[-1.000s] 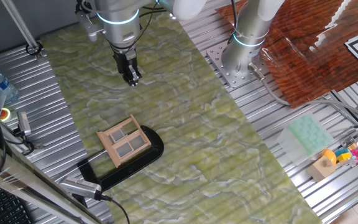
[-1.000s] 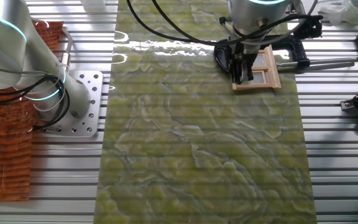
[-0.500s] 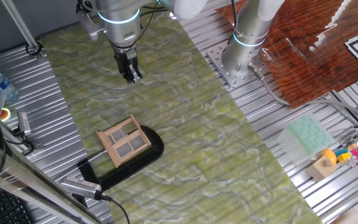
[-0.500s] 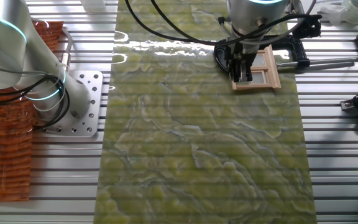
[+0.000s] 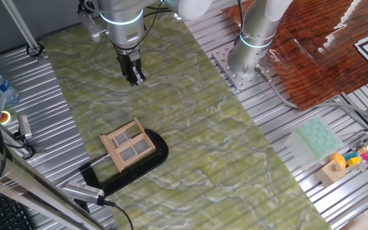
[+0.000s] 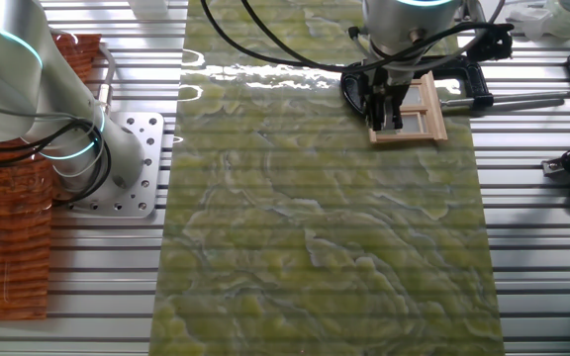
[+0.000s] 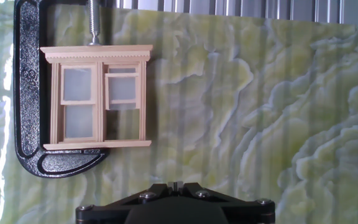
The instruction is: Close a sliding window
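Green marbled mat over the ribbed aluminium worktop [image 5: 280, 160], second idle arm bolted at the far side. Sliding window [image 5: 128, 145] sits clamped in a black C-clamp [image 5: 147, 163], at about 6 o'clock from the gripper [image 5: 133, 78] in one fixed view; in hand view it's at 10 o'clock, well apart from me. Right sash [image 7: 124, 88] is pushed up, lower right opening uncovered, so I judge it not closed yet. Change over the last second: the arm held still; window unmoved. No contact made, so no task progress. Fingers look close together and hold nothing, but I can't tell for sure. My guess: descend to the sash next.
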{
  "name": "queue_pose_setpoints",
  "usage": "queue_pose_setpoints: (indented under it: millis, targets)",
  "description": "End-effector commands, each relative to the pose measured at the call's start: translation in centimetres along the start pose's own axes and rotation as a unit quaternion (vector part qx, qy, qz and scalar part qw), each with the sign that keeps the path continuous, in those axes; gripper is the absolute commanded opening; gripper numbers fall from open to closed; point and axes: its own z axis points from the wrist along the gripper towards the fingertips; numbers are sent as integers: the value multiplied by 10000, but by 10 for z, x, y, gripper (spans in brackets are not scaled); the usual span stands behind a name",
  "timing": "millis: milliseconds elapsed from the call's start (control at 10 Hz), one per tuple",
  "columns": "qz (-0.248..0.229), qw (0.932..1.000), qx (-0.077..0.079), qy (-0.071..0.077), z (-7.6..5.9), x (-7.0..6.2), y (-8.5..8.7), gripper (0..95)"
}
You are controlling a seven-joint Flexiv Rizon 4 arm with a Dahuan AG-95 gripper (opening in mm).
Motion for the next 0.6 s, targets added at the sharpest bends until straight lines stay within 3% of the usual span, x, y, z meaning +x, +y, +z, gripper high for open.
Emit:
queue_pose_setpoints:
  millis: [100, 600]
  targets:
    - [-19, 10000, -40, -1, 0, 0, 0, 0]
    - [-232, 9997, -13, 6, -1, -2, 1, 0]
